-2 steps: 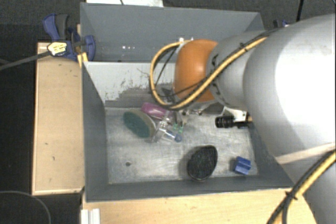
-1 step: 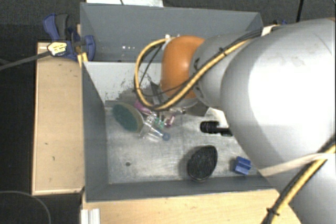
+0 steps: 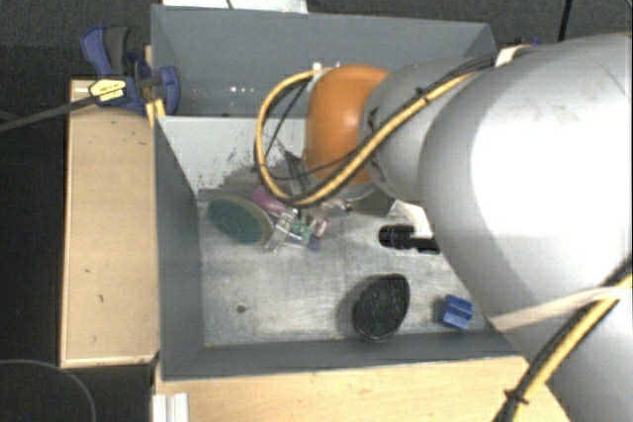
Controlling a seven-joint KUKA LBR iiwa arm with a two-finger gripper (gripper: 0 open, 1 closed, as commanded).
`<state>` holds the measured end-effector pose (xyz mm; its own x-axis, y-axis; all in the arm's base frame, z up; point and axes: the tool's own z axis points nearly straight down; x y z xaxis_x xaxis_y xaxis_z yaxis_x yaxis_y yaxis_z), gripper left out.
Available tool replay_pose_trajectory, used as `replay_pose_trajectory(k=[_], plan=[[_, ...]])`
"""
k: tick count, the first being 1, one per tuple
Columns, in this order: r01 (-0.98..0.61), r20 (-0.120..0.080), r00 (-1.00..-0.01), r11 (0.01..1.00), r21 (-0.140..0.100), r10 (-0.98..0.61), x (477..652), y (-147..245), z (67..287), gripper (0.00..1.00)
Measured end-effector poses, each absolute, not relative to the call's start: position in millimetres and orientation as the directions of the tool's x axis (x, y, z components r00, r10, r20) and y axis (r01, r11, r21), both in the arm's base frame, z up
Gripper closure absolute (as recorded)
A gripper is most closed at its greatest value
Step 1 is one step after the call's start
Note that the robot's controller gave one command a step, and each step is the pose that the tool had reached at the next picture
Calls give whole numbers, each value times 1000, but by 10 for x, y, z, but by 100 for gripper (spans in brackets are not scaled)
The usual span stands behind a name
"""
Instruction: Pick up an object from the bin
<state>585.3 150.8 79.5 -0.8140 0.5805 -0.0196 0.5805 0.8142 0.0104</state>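
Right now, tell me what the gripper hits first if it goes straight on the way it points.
Probably the teal round disc near the bin's back left, with a pink piece beside it: the gripper points down at their edge. Depth is unclear, so it may meet the bin floor instead.

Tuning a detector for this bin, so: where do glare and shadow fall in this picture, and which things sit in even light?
Camera view: bright light washes the arm's pale shell at right; the orange cover carries a soft highlight; shadow darkens the back of the bin floor around the teal disc; the black oval and blue block lie in even light near the front wall.
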Motion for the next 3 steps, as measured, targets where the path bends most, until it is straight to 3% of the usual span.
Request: replay_pose_trajectory(k=[1,3], plan=[[578,-4,-816,816,1,578,5870,1495,858,100],[570,-3,-822,822,2,570,5892,1486,1218,100]])
